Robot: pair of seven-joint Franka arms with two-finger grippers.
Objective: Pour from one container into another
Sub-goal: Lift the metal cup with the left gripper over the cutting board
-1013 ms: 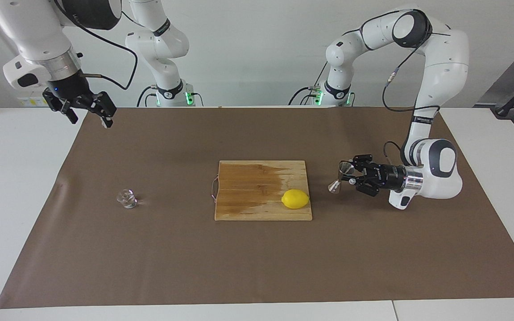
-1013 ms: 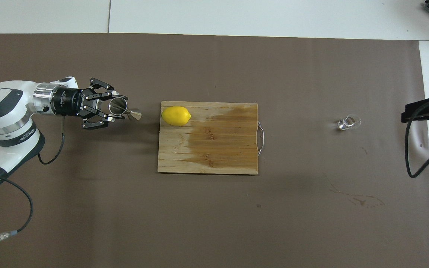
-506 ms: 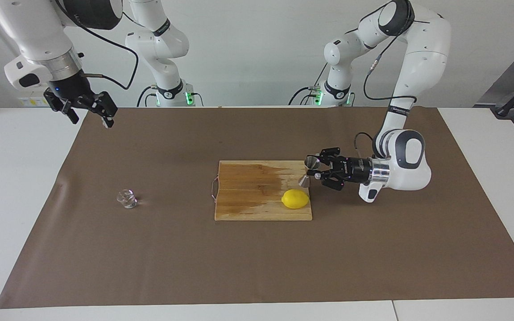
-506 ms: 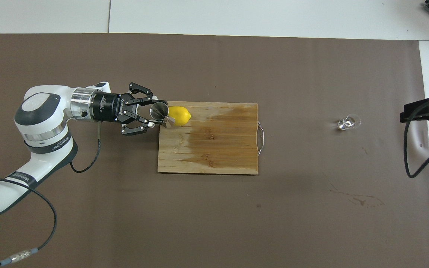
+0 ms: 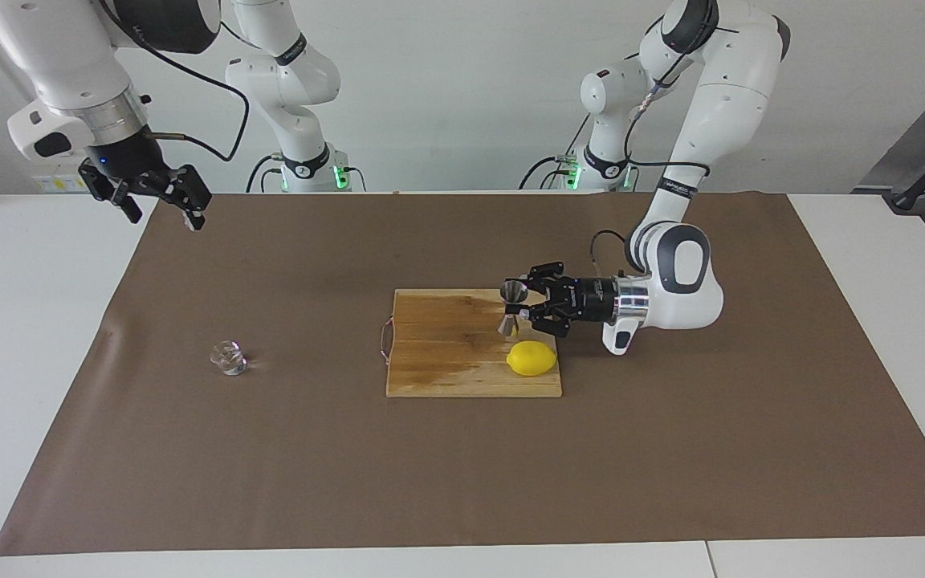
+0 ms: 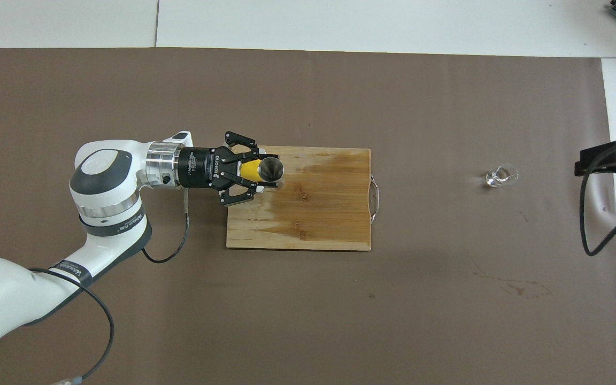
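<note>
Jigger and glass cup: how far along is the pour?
Done: the left gripper is shut on the steel jigger, lifted upright over the cutting board, near the lemon. In hand: carrying it. Left: the glass cup stands untouched on the mat toward the right arm's end; the right gripper waits open, high above the mat. Nothing poured yet.

Left arm reaching in low, forearm and wrist level, left gripper (image 5: 523, 312) pointing sideways toward the right arm's end, fingertips half open around the jigger. Right arm waiting, raised at its own end, wrist angled down, right gripper (image 5: 159, 201) in the air with fingers spread wide, holding nothing.
</note>
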